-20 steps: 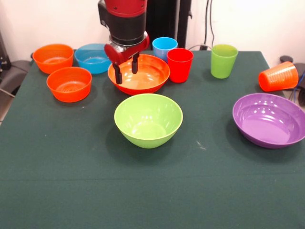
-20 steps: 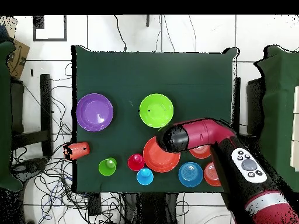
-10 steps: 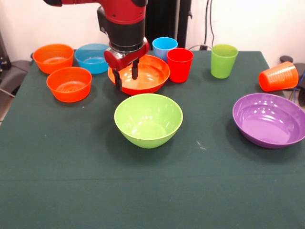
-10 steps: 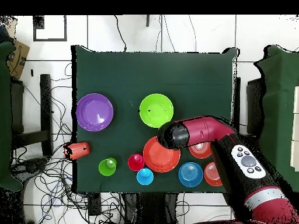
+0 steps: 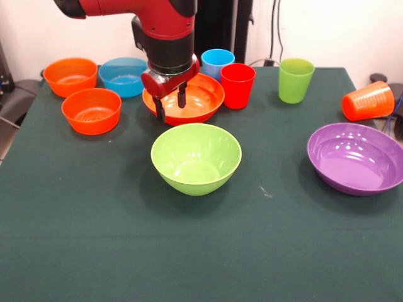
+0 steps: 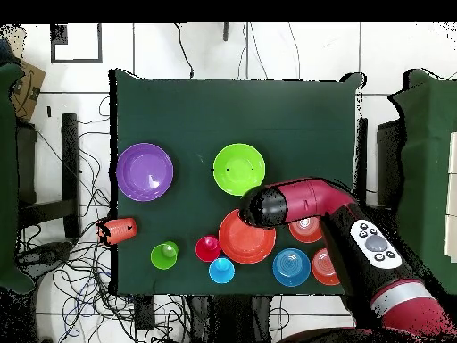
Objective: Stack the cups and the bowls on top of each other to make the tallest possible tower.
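My gripper (image 5: 170, 106) is open over the near-left rim of the large orange-red bowl (image 5: 196, 95), one finger outside it and one inside. In front of that stands the large lime green bowl (image 5: 196, 157), and the purple bowl (image 5: 356, 157) sits at the right. Two small orange bowls (image 5: 70, 75) (image 5: 92, 110) and a blue bowl (image 5: 123, 75) are at the left. The light blue cup (image 5: 217, 61), red cup (image 5: 237, 85) and green cup (image 5: 296, 80) stand upright; the orange cup (image 5: 368, 100) lies on its side. No tower shows, as nothing is stacked. From above, the arm (image 6: 303, 204) hides the gripper.
A dark green cloth (image 5: 126, 239) covers the table. The orange cup lies close to the table's right edge. In the overhead view, cables (image 6: 80, 268) run over the floor beside the table.
The gripper has come down a little and shifted slightly right, settling lower over the orange-red bowl's rim. The bowls and cups have not moved.
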`<state>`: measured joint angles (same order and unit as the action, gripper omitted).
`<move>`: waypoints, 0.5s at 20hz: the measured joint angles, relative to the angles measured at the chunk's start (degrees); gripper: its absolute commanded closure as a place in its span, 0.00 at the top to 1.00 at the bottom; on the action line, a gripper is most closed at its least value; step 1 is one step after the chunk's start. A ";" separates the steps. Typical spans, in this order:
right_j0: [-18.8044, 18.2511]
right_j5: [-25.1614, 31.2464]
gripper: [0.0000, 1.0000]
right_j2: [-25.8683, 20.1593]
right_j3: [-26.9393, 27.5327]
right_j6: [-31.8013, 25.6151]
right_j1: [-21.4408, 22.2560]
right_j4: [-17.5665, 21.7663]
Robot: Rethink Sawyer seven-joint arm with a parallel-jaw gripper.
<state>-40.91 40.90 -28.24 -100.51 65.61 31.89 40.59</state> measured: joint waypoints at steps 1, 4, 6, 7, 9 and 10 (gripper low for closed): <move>0.00 -0.01 1.00 -0.01 0.01 0.00 -0.23 0.00; 0.00 -0.01 1.00 -0.01 0.01 0.00 -0.64 0.00; 0.00 -0.01 1.00 -0.01 0.02 0.00 -0.78 0.00; 0.00 -0.01 1.00 -0.01 0.02 0.00 -0.94 0.00; 0.00 -0.01 1.00 -0.01 0.02 0.00 -1.07 0.00; 0.00 -0.01 1.00 -0.01 0.04 0.00 -1.24 0.07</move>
<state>-40.91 40.89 -28.25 -100.46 65.61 30.65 40.67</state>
